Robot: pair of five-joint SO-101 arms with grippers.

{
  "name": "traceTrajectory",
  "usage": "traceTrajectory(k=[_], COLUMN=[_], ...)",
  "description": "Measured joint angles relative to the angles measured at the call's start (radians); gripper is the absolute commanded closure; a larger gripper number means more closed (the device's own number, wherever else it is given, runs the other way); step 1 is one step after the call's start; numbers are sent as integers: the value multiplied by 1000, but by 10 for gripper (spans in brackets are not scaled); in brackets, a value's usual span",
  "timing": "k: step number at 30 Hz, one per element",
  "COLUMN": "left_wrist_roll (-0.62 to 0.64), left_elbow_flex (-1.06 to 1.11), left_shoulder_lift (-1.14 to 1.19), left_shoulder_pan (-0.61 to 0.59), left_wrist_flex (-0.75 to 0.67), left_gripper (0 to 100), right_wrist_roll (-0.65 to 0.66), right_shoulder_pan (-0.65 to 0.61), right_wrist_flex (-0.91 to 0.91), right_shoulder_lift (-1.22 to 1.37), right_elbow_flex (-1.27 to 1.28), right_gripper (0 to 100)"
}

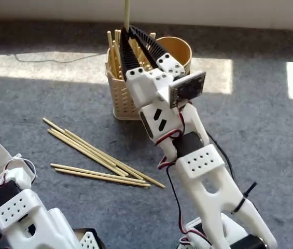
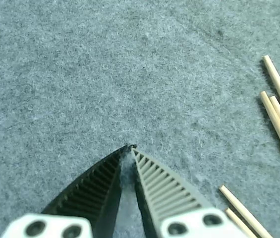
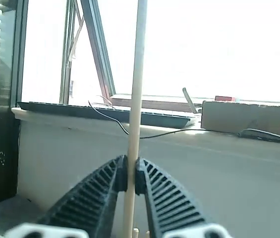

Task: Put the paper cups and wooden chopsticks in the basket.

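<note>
Currently the right end effector [image 3: 131, 166] grips a chopstick [image 3: 139, 74] over the basket [image 1: 119, 101].

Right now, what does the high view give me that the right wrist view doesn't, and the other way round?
The high view adds the basket with a bunch of chopsticks standing in it, a paper cup inside it, and the loose chopsticks lying on the grey mat. The right wrist view adds the room behind: a window frame and a box on the ledge. Both show the right gripper shut on one upright chopstick.
</note>
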Motion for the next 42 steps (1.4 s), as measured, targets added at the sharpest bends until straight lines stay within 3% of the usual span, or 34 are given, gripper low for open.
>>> traceTrajectory(k=[10, 21, 26, 37, 42], left_wrist_roll=[0, 0, 0, 0, 0], left_elbow_flex=[0, 0, 0, 0, 0], left_shoulder_lift=[0, 0, 0, 0, 0], left_shoulder_pan=[5, 3, 3, 3, 3], left_wrist_flex=[0, 0, 0, 0, 0], left_gripper=[995, 995, 995, 995, 995], right_wrist_roll=[0, -2, -2, -2, -2], right_shoulder_pan=[3, 5, 3, 2, -26], right_wrist_flex=[-169, -229, -229, -229, -63], right_shoulder_lift=[252, 282, 278, 262, 124], right_elbow_flex=[12, 130, 161, 163, 166], right_gripper=[993, 981, 890, 890, 890])
